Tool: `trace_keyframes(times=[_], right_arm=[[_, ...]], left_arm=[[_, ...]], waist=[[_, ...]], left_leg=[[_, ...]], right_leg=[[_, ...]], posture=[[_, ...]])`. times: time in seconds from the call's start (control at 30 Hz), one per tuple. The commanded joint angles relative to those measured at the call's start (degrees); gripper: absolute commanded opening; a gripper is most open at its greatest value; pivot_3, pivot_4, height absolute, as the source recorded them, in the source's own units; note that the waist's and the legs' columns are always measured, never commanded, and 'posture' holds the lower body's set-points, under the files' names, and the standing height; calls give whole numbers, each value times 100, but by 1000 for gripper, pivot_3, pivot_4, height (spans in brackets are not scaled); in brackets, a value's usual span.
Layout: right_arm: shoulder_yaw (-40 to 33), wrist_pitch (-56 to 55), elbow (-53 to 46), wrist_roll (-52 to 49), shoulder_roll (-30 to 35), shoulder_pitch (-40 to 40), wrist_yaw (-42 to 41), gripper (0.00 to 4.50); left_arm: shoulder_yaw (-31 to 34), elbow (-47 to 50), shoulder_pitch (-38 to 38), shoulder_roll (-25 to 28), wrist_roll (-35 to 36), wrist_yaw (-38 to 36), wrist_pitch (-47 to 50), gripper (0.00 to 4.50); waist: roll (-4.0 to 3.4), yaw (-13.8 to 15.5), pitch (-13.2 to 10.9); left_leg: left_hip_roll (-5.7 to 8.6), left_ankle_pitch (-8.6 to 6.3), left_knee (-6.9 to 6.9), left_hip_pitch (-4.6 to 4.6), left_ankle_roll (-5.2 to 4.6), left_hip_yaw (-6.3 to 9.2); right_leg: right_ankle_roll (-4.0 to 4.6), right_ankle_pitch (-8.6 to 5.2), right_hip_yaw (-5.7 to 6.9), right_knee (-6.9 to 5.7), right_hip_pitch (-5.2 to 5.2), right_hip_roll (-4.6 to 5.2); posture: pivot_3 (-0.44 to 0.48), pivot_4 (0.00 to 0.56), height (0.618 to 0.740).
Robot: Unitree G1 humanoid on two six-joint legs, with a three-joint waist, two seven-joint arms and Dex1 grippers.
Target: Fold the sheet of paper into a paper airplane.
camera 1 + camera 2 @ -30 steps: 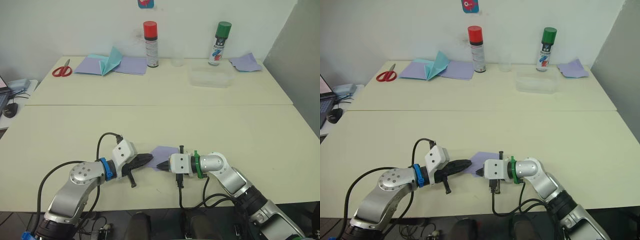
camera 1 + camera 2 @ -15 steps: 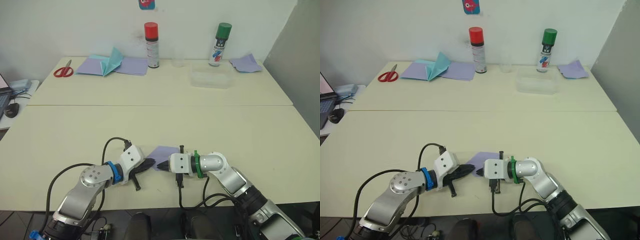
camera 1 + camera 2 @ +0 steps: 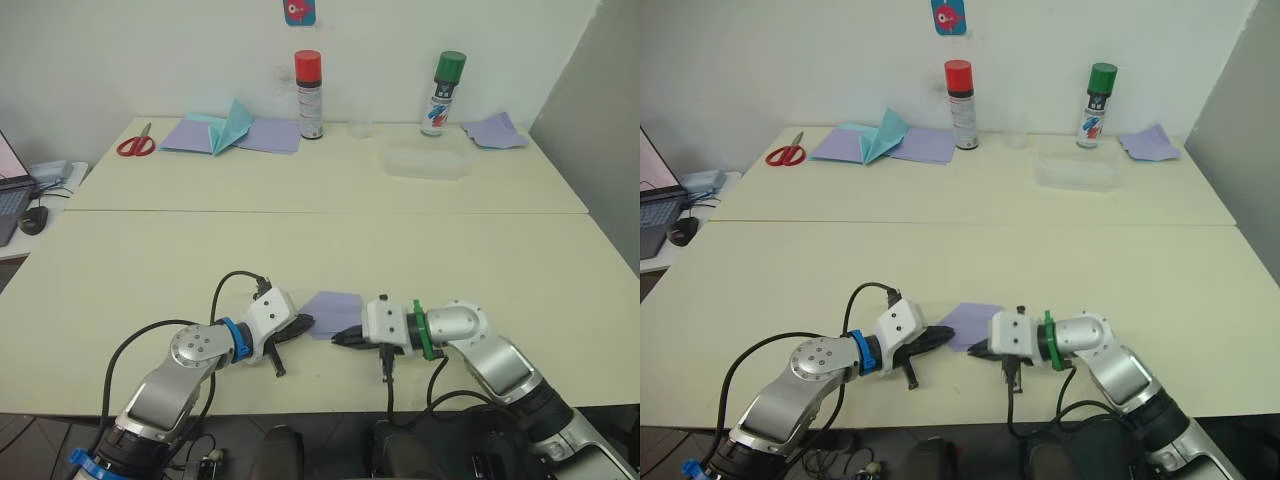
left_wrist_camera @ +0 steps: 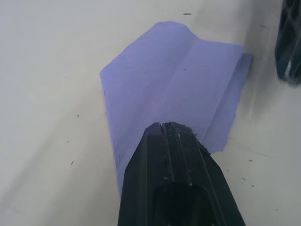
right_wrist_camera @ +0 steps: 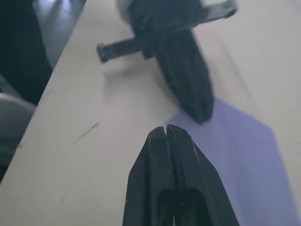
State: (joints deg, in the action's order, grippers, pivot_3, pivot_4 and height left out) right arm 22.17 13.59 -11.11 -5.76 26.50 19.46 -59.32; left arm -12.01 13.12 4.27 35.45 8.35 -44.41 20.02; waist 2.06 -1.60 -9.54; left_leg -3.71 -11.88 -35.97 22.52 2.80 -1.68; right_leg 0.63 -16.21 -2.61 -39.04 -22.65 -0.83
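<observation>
The lavender sheet of paper [image 3: 335, 310] lies flat near the table's front edge, with crease lines across it [image 4: 188, 80]. My left gripper [image 3: 304, 323] is shut, its tip resting on the sheet's near left corner [image 4: 164, 127]. From the other side, my right gripper [image 3: 342, 338] is shut too, and its tip [image 5: 165, 129] sits at the sheet's near edge, just off the paper. The two tips point at each other a short way apart. No paper airplane shape is in view.
Along the far edge of the table are red scissors [image 3: 132, 145], a teal folded paper [image 3: 230, 123] on lavender sheets [image 3: 270, 135], a red-capped can [image 3: 308, 80], a green-capped can [image 3: 438, 80], a clear container [image 3: 425, 162] and a lavender scrap [image 3: 497, 130].
The head camera has shifted slightly. My left wrist has swung right and lower while its tip stays at the sheet's left corner. My right gripper has drawn back a little to the right.
</observation>
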Motion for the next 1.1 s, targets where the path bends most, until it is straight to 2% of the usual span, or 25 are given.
trace_keyframes(times=[0.03, 0.2, 0.3, 0.37, 0.43, 0.6, 0.77, 0.97, 1.1], right_arm=[[-834, 724, -26, -406, -72, 329, 538, 0], [-1401, 2038, 430, -511, -224, 589, 1348, 0], [-1369, 2475, 661, -590, -183, 731, 1350, 0], [-1216, 2682, 714, -665, -47, 823, 1061, 0], [-1013, 2784, 682, -689, 152, 863, 733, 0], [-736, 3010, 737, -712, 250, 911, 592, 0], [-561, 2939, 933, -635, 7, 922, 782, 0], [-705, 3001, 1188, -726, -236, 993, 954, 0], [-820, 3192, 1188, -858, -172, 1021, 940, 914]], left_arm=[[-236, -483, -184, 78, -346, 35, 105, 28], [-290, -522, -164, 61, -367, 7, 49, 28], [-330, -552, -122, 55, -373, -2, 26, 28], [-357, -555, -116, 66, -384, -24, -6, 28], [-367, -578, -97, 63, -389, -28, -20, 28], [-374, -662, -39, 53, -397, -29, -69, 28], [-400, -692, -33, 19, -407, -28, -106, 28], [-438, -673, -45, 10, -420, -32, -123, 28], [-446, -652, -61, 16, -435, -22, -131, 0]], waist=[[-1, -7, -1], [-4, -7, 4], [-21, -2, 10], [-29, -3, 11], [-30, -2, 10], [-29, -4, 10], [-31, -6, 10], [-32, -5, 11], [-32, -5, 11]], left_leg=[[-1, 0, 0, -11, 0, 4], [-3, 0, 3, -18, 0, 6], [3, 0, 13, -12, 0, -10], [7, 0, 13, 5, -1, -15], [10, 0, 12, 11, -1, -14], [7, 1, 10, 10, -2, -8], [5, 2, 10, 10, -3, -2], [6, 2, 10, 13, -4, -4], [7, 2, 10, 15, -4, -5]], right_leg=[[0, 0, -4, 2, 0, 4], [1, 0, -14, 7, -2, 18], [6, -3, -13, 7, 3, 33], [2, -1, -13, 8, 9, 33], [-1, 1, -10, 10, 6, 33], [-2, 0, -7, 13, 5, 34], [-2, 0, -5, 13, -4, 34], [-3, 0, -8, 15, -27, 34], [-6, 2, -9, 15, -30, 35]], posture=[[0, 150, 740], [0, 150, 740], [0, 150, 740], [0, 150, 740], [0, 150, 740], [0, 150, 740], [0, 150, 740], [0, 150, 740], [0, 150, 740]])
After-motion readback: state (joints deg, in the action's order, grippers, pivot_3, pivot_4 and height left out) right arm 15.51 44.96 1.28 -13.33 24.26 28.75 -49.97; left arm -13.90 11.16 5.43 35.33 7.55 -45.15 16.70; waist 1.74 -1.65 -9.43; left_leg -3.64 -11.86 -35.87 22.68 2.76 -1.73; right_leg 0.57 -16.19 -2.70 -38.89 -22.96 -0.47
